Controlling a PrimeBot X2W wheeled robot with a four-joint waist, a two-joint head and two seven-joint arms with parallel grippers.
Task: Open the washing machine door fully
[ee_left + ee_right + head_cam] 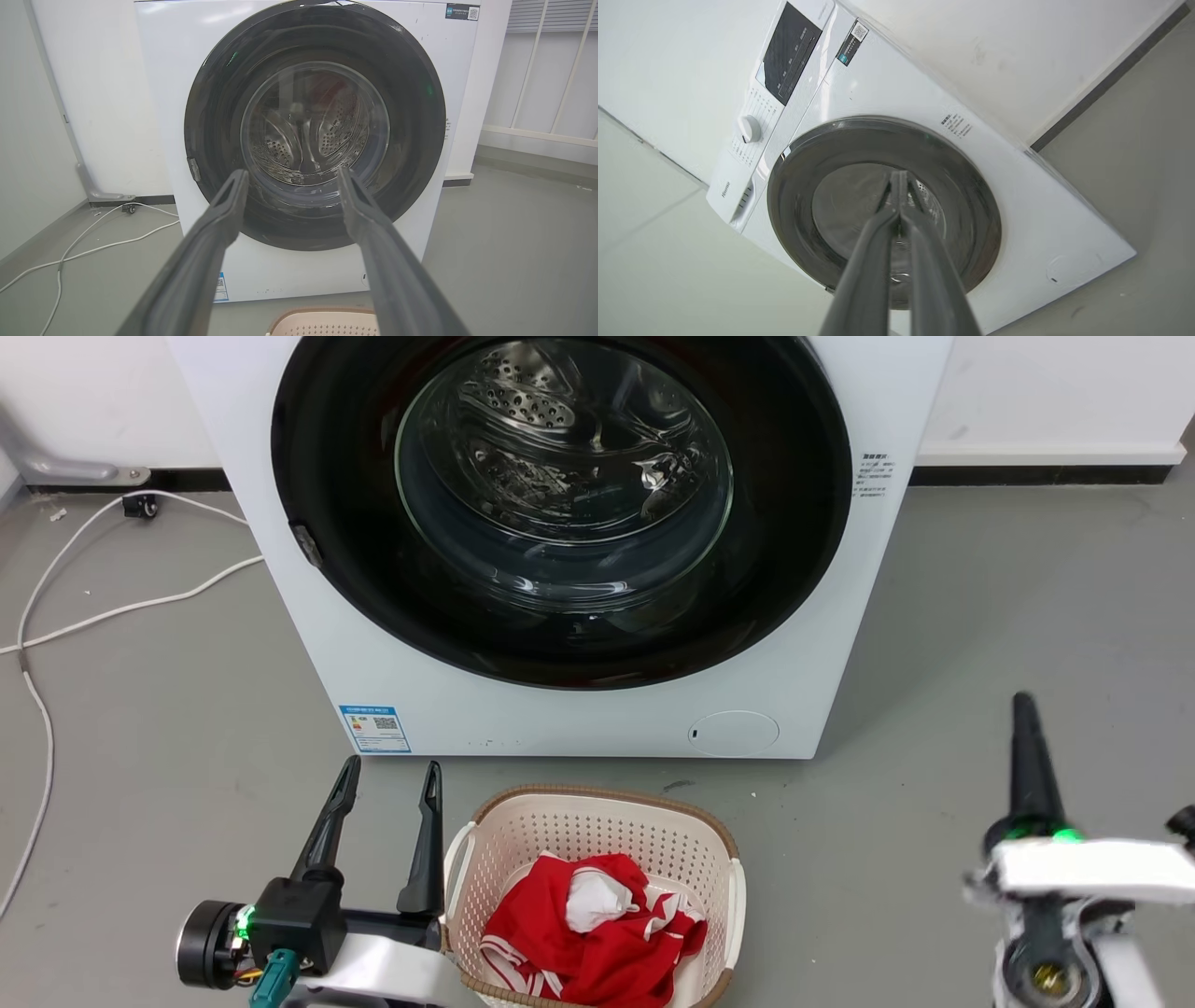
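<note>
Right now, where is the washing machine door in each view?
Head view: washing machine door, top centre, cut by the top edge.
Left wrist view: upper centre.
Right wrist view: centre, tilted.
Shared landmark: printed label just beside the door's rim.

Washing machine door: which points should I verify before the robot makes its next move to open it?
1. The washing machine door is shut against the front: ok.
2. The left pincer is open and touches nothing: ok.
3. The right pincer is shut and empty: ok.
4. The grey tab at the door's left edge is the handle: cannot tell.
5. The laundry basket on the floor is clear of the door's swing: cannot tell.
</note>
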